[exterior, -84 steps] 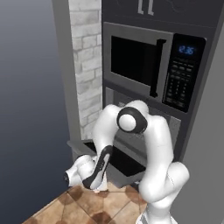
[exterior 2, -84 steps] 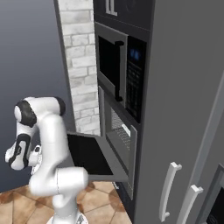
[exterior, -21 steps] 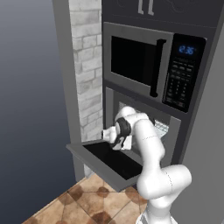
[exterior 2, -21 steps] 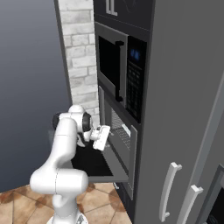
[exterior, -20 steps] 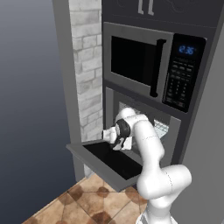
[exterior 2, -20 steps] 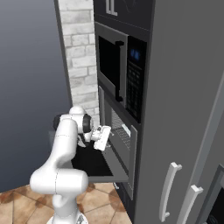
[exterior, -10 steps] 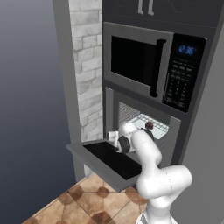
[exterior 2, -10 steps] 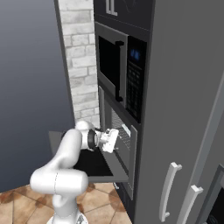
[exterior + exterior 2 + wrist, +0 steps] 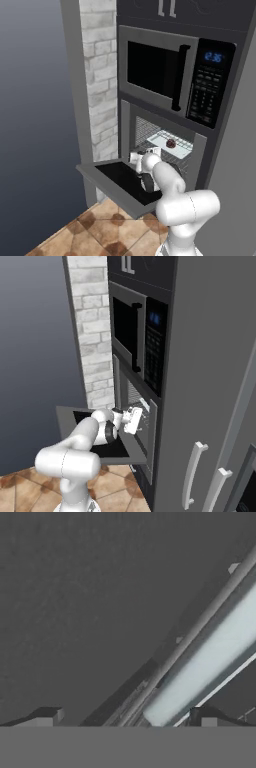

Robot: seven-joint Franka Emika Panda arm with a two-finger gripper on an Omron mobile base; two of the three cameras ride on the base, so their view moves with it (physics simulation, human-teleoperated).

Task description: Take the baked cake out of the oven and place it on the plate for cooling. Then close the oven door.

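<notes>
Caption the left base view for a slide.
Open end effector reaches over the dropped oven door into the oven, toward the cake on its tray.

microwave (image 9: 155, 72): directly above the oven (image 9: 162, 145)
oven door (image 9: 117, 181): dropped flat before the oven
cake (image 9: 171, 144): on a rack inside
end effector (image 9: 141, 156): at the oven mouth

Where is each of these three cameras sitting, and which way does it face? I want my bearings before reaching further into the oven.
Left base view: behind the arm on its left, facing the oven and its dropped oven door; the arm rises from lower right, the gripper at the cavity mouth.
Right base view: behind the arm on its right, seeing the oven side-on; the arm rises from lower left.
Hand view: on the hand, looking along the open gripper at a rack rail inside.
Both base views share the oven, the door and the microwave.
</notes>
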